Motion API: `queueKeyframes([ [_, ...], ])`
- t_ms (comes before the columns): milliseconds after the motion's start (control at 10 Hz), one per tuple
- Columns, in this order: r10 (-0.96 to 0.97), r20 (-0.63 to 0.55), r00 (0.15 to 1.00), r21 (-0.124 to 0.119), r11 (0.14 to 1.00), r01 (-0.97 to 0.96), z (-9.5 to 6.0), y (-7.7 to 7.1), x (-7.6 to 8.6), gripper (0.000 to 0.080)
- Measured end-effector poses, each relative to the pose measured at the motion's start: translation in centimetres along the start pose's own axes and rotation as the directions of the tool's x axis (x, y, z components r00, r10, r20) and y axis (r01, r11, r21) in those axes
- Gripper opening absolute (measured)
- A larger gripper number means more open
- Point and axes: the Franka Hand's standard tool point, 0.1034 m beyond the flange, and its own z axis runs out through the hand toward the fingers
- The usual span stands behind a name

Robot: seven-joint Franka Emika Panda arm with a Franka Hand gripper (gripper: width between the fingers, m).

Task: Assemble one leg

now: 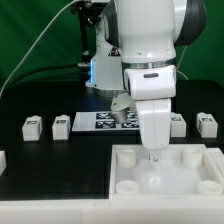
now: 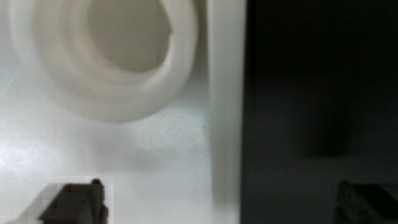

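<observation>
Several legs, small white blocks with black-and-white tags, stand in a row on the black table: two at the exterior view's left (image 1: pixel 32 126) (image 1: pixel 60 125) and two at its right (image 1: pixel 177 123) (image 1: pixel 207 123). My gripper (image 1: pixel 152 157) points straight down over the back edge of the large white panel (image 1: pixel 170 186), between its two back sockets. In the wrist view the gripper (image 2: pixel 217 205) is open and holds nothing; its dark fingertips (image 2: pixel 71 200) straddle the panel's edge (image 2: pixel 107 150), with a round socket (image 2: pixel 116 50) just ahead. No leg shows in the wrist view.
The marker board (image 1: pixel 100 122) lies behind the gripper, partly hidden by the arm. Another small white part (image 1: pixel 2 158) shows at the exterior view's left edge. Black table (image 2: pixel 320 100) lies beside the panel.
</observation>
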Motion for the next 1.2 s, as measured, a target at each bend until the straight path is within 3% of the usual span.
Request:
queueKeyframes([
  [100, 0.02, 0.0, 1.0, -0.002, 1.0, -0.02, -0.2, 0.0, 0.1, 0.0649],
  [200, 0.08, 0.003, 0.997, -0.018, 0.997, -0.08, -1.6, -0.2, 0.7, 0.0649],
  [500, 0.296, 0.023, 0.955, -0.031, 0.955, -0.295, -6.5, -0.9, 4.1, 0.0649],
  [600, 0.455, 0.009, 0.891, -0.041, 0.89, -0.454, -7.4, -0.9, 5.7, 0.0649],
  [700, 0.554, -0.007, 0.832, -0.042, 0.832, -0.554, -7.3, -1.8, 7.7, 0.0649],
  [800, 0.648, -0.024, 0.762, -0.037, 0.761, -0.648, -6.3, -3.6, 9.0, 0.0649],
  [900, 0.759, -0.024, 0.651, -0.023, 0.65, -0.759, -5.9, -4.6, 10.2, 0.0649],
  [1200, 0.921, -0.046, 0.387, 0.005, 0.388, -0.922, -5.8, -4.7, 10.6, 0.0649],
])
